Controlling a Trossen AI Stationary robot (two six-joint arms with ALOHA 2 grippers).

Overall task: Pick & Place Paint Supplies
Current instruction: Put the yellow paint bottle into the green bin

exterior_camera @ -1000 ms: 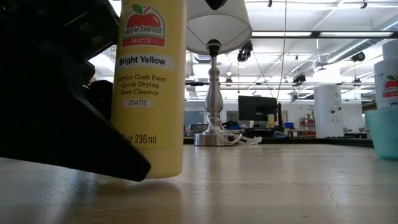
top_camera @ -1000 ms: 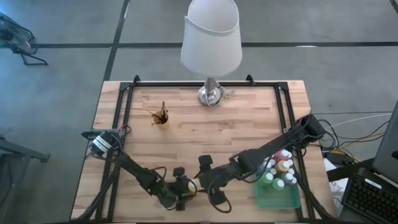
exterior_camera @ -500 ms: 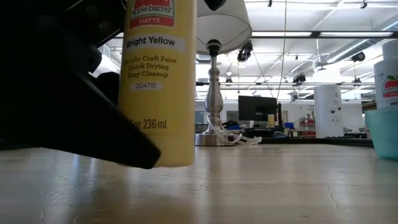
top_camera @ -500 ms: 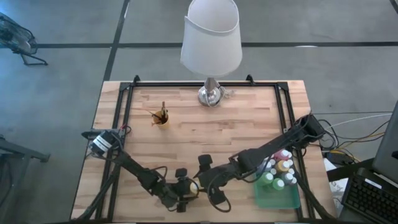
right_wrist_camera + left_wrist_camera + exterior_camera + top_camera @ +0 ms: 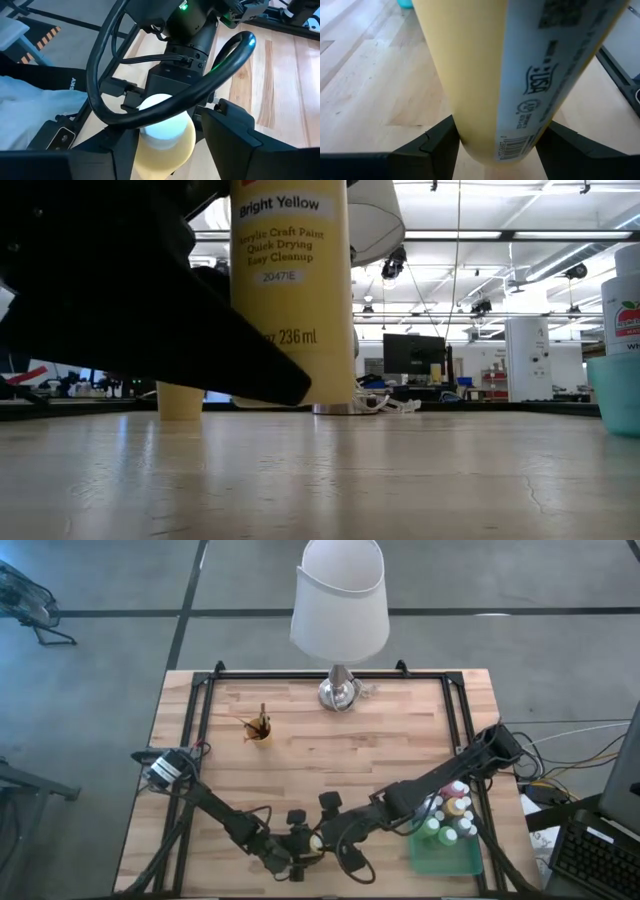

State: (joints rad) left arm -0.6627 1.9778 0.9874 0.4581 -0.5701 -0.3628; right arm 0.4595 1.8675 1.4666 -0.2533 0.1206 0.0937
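A bright yellow paint bottle (image 5: 290,290) with a white cap (image 5: 162,117) hangs upright near the table's front edge, clear of the wood. My left gripper (image 5: 300,846) comes from the left and is shut on its body (image 5: 485,75). My right gripper (image 5: 330,838) comes from the right, its fingers at the bottle's top. Several more white-capped paint bottles (image 5: 452,812) stand in the green tray (image 5: 445,858). A small cup with dark-handled brushes (image 5: 260,728) stands at the back left. My left gripper pinches the lower part of the bottle's body (image 5: 492,135) between its two fingers (image 5: 435,145). They come from the table's left, slanting slightly down, and lie across the bottle. The bottle stands upright in the hold, its base lifted clear of the table. My right gripper is closing, its two fingers (image 5: 225,135) on either side of the yellow shoulder (image 5: 165,150) but not yet gripping it, just below the white cap. It comes from the table's right, slanting down.
The lamp's base (image 5: 340,692) stands at the back middle with its white shade (image 5: 340,600) above. A dark frame (image 5: 330,673) runs round the table. The tray's edge (image 5: 620,395) shows at the right in the low view. Bare wood lies across the table's middle.
My left gripper has gone up and a little toward the table's right with the yellow bottle. The bottle stood on the table a second ago. Now it hangs upright, clear of the wood and closer to my right gripper.
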